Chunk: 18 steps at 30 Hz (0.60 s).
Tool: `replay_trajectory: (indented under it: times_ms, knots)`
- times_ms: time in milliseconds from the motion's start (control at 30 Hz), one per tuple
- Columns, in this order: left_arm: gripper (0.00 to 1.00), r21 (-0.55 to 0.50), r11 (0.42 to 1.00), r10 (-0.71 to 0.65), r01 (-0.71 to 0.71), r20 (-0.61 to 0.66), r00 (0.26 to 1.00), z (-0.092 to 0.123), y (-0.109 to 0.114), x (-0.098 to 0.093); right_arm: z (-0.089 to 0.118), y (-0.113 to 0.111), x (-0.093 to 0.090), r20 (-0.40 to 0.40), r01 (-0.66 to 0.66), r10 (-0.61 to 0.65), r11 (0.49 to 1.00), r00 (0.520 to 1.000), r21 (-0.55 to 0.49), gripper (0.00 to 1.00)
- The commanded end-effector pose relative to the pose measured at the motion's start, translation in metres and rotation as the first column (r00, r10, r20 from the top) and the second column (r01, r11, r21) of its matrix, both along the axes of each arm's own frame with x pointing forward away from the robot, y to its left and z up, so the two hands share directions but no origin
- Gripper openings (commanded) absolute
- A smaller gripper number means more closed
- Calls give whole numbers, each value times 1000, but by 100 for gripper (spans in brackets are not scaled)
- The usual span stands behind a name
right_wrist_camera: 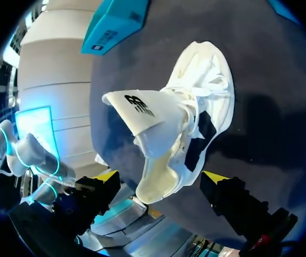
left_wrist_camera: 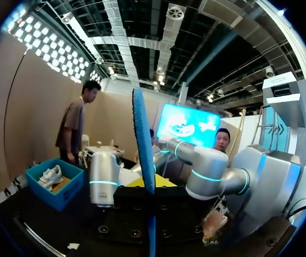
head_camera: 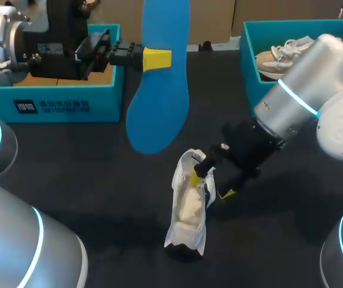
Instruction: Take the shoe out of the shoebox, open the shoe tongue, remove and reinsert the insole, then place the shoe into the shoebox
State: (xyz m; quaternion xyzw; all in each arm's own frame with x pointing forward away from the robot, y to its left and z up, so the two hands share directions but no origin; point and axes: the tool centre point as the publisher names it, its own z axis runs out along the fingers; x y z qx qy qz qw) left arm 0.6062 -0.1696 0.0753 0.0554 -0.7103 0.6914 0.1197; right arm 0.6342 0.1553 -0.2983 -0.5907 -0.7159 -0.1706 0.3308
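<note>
my left gripper [head_camera: 157, 60] was clenched on the blue insole [head_camera: 159, 96], pinching it at one long edge near the middle. the insole hung upright in the air, broad end down, clear of the table [head_camera: 93, 180]. in the head view it showed between the two shoeboxes, and in the left wrist view i saw it edge-on, running straight up from between the fingers.

the white shoe [head_camera: 188, 207] rested on the dark table near the middle, apart from both boxes. in the right wrist view its tongue [right_wrist_camera: 129, 107] was lifted away from the opening, with the laces loose.

my right gripper [head_camera: 210, 185] sat at the shoe's collar with its fingers spread wide. the heel end lay between the two yellow tips, with a gap on at least one side, so it was released rather than grasping.

the left shoebox [head_camera: 57, 99] sat under my left arm. the right shoebox [head_camera: 249, 54] held a second shoe [head_camera: 279, 57].
</note>
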Motion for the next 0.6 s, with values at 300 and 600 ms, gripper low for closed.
replay_trajectory:
  times_ms: [300, 600]
  knots:
    - [0, -40, 999, 25, -14, 291, 956, 13, 3, 36, 12, -14, 11, -42, -32, 42, 972, 998, 232, 100]
    - [0, 19, 999, 19, -36, 553, 833, 21, -1, 42, 23, -11, 18, -41, -68, 86, 944, 995, 322, 100]
